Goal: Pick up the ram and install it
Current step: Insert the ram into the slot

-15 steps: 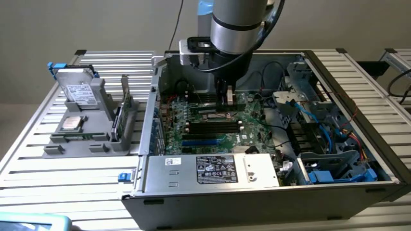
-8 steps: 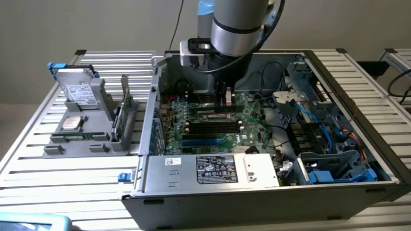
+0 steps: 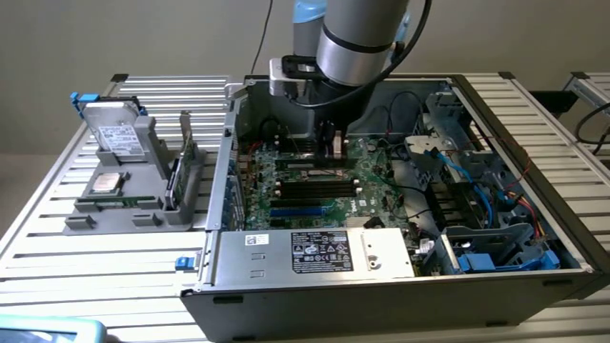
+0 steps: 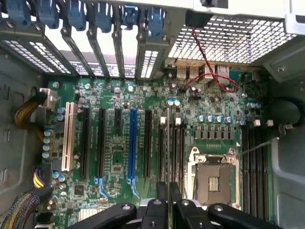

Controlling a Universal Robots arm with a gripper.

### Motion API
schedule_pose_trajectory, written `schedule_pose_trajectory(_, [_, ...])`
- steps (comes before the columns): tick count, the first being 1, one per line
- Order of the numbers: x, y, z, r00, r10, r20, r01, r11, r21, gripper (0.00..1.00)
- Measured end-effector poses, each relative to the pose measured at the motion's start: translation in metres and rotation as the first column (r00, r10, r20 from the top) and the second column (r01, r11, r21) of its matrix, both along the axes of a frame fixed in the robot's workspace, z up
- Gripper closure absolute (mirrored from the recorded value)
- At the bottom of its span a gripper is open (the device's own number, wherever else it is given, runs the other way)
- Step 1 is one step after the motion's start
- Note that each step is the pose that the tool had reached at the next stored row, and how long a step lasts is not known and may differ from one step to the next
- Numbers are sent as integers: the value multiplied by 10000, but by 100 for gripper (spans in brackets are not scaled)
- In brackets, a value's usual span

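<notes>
In the wrist view the ram (image 4: 168, 157) shows edge-on as a thin upright line between my black fingers (image 4: 155, 211). My gripper (image 4: 168, 210) is shut on it. The stick hangs over the black memory slots (image 4: 177, 152) beside the empty processor socket (image 4: 209, 177), lined up along them; I cannot tell whether it touches a slot. In the exterior view my gripper (image 3: 330, 156) reaches down into the open computer case (image 3: 219, 214), low over the green motherboard (image 3: 376, 179).
Expansion slots (image 4: 132, 143) and bundled cables (image 4: 26, 114) lie beside the memory slots. The power supply (image 3: 319, 251) and blue drive cages (image 3: 496, 250) crowd the case. Outside, at the exterior view's left, a grey holder (image 3: 124, 214) carries a hard drive (image 3: 119, 132), a processor chip (image 3: 105, 182) and an upright green card (image 3: 186, 168).
</notes>
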State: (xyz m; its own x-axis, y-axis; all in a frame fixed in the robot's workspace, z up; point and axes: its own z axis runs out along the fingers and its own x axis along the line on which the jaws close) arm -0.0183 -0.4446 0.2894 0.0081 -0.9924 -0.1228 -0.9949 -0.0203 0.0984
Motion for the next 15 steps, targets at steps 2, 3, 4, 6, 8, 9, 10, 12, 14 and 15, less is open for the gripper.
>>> schedule_pose_trajectory(2, [9,3,-10,10000,-3,51,3,10000,-21,86])
schedule_pose_trajectory(3, [11,4,-15,10000,-7,65,7,10000,-26,86])
schedule_pose_trajectory(4, [15,4,-18,10000,-6,64,6,10000,-26,86])
schedule_pose_trajectory(6, [15,3,-18,10000,-7,65,7,10000,-27,86])
schedule_pose_trajectory(8, [15,4,-19,10000,-11,65,11,10000,-27,86])
schedule_pose_trajectory(9, [15,9,-25,10000,-26,66,26,10000,-25,86])
schedule_pose_trajectory(10, [15,11,-34,10000,-62,67,62,10000,-24,86])
schedule_pose_trajectory(12, [17,14,-56,9999,-153,67,153,9999,-24,86])
schedule_pose_trajectory(14, [21,16,-78,9998,-185,69,185,9998,-24,86])
schedule_pose_trajectory(15, [23,18,-84,9998,-185,78,185,9998,-24,86])
